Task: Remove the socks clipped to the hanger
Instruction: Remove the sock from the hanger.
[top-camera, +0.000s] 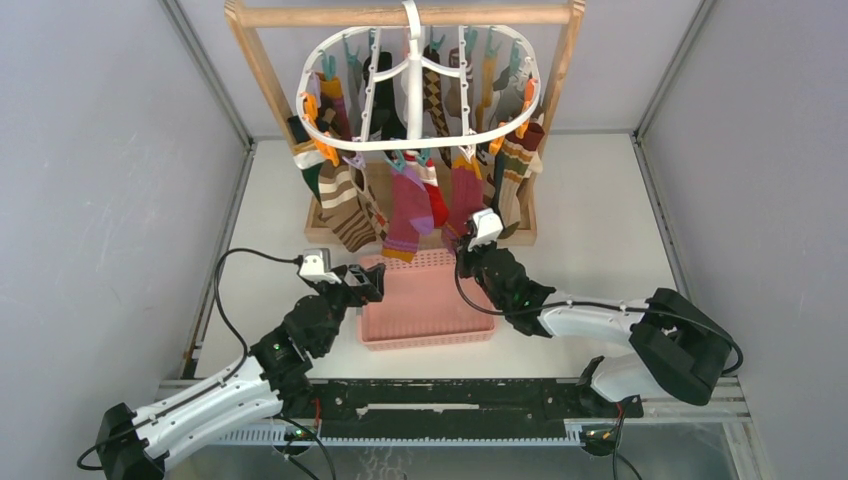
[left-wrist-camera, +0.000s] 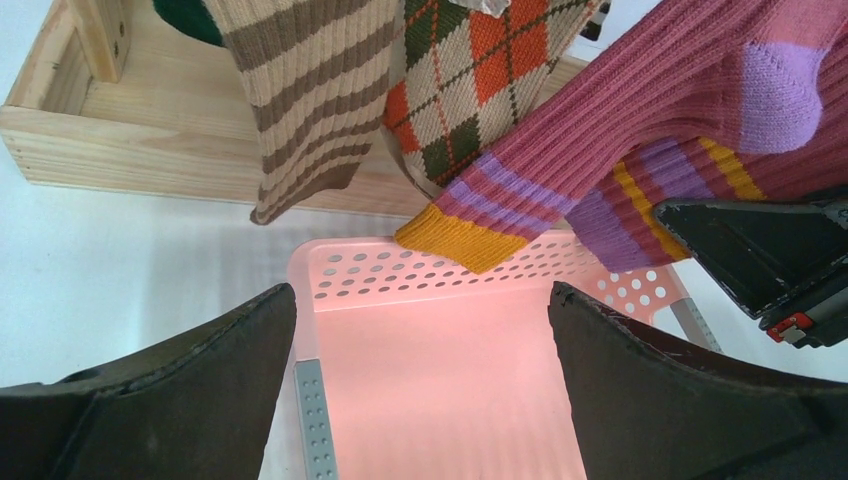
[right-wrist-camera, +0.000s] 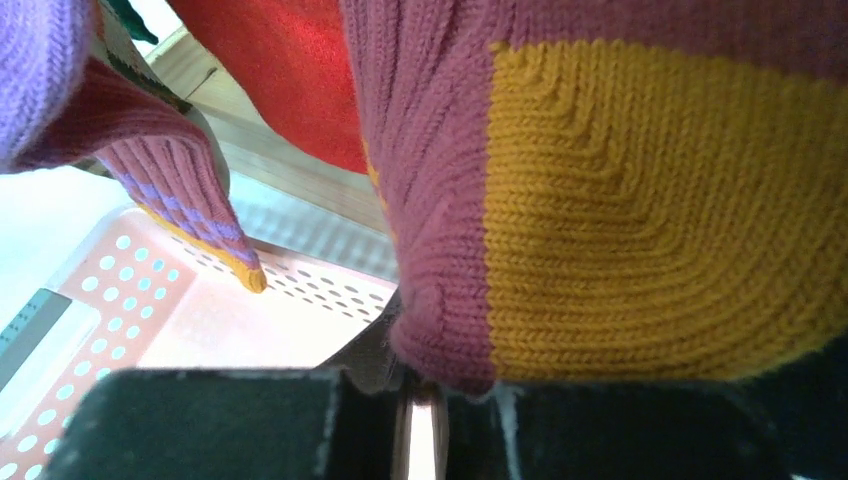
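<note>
Gripping low on the mauve sock is the step in hand, judged from the right gripper sitting at that sock's bottom end, just beyond the far right corner of the basket.

Findings:
- The hanger hangs from the frame at the far centre, and the socks dangle all round its ring.
- Right jaws stand nearly together. In the wrist view the sock's lower edge goes down into the narrow slot between them, so it appears pinched. How deep the bite goes cannot be told.
- The left gripper is wide apart and holds nothing, poised over the far left part of the basket.
- A purple-heeled sock hangs just left of the held one, its cuff over the basket's far rim.

Recommendations, as judgement:
- Confirm a full fold of fabric is between the pads, since a thin edge of knit may slip out.
- Pull down and toward the near side in line with the sock, so the clip lets go without swinging the hanger.
- Keep the pull steady, as a jerk could rock the frame or unhook the hanger.
- Keep clear of the neighbour sock and avoid dragging it along.
- Release over the basket.
</note>
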